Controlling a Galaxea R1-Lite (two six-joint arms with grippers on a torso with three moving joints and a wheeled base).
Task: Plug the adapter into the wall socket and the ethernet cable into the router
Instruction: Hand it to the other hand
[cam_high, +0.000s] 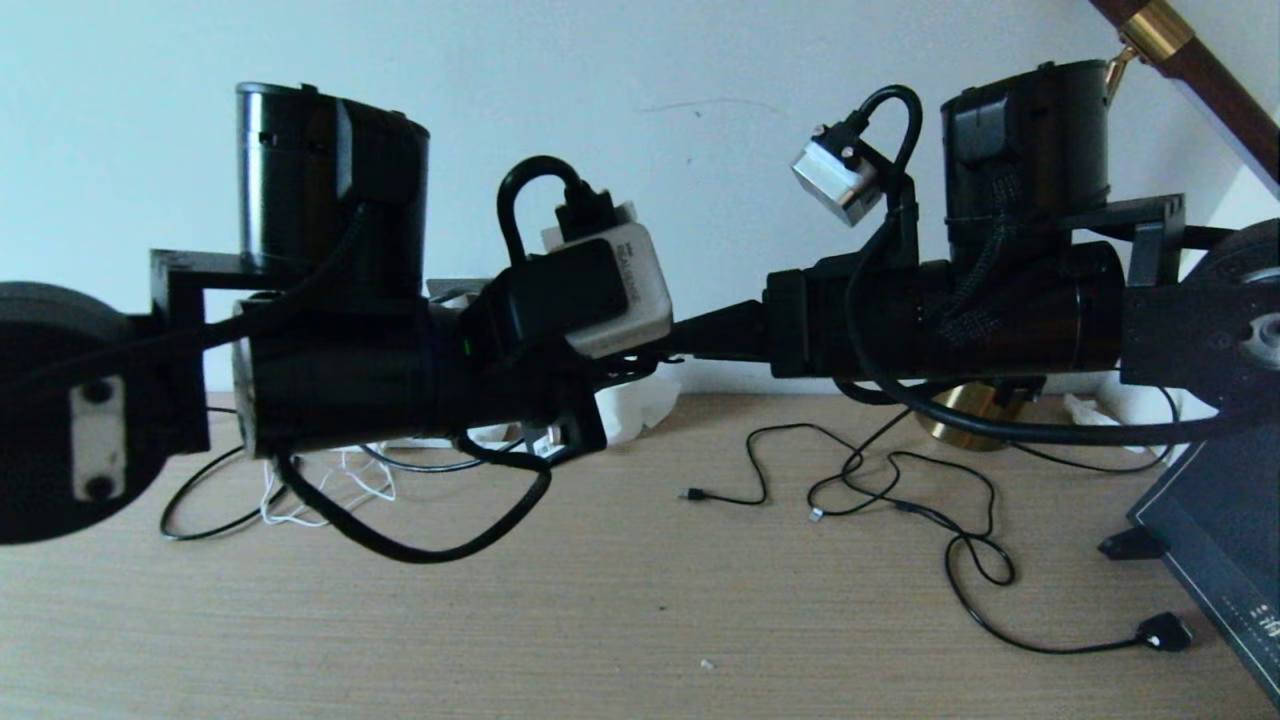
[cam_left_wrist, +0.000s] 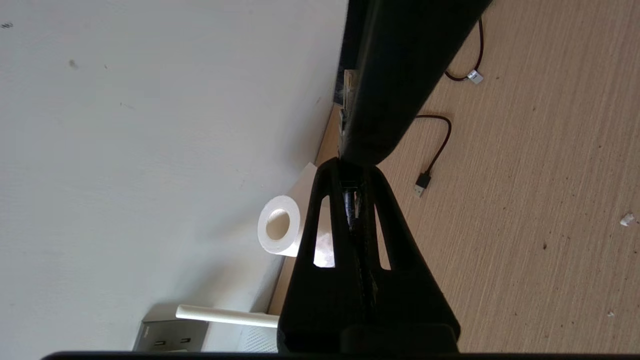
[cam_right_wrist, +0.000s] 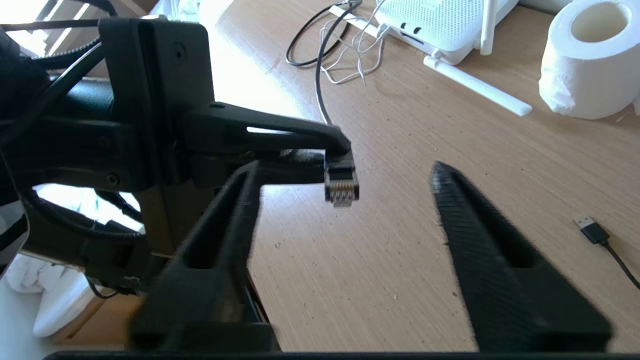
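Left gripper (cam_right_wrist: 327, 155) pinches the ethernet cable (cam_right_wrist: 341, 182), plug pointing toward the wide-open right gripper (cam_right_wrist: 345, 175), router (cam_right_wrist: 440, 22) beyond.

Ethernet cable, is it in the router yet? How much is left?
Nothing looks finished yet. The left gripper is shut on the plug end of the thick black ethernet cable, holding it above the wooden table, in front of the open right gripper. The flat white router with stick antennas lies apart by the wall, so plugging in is left. The adapter isn't in view, so that step can't be judged.
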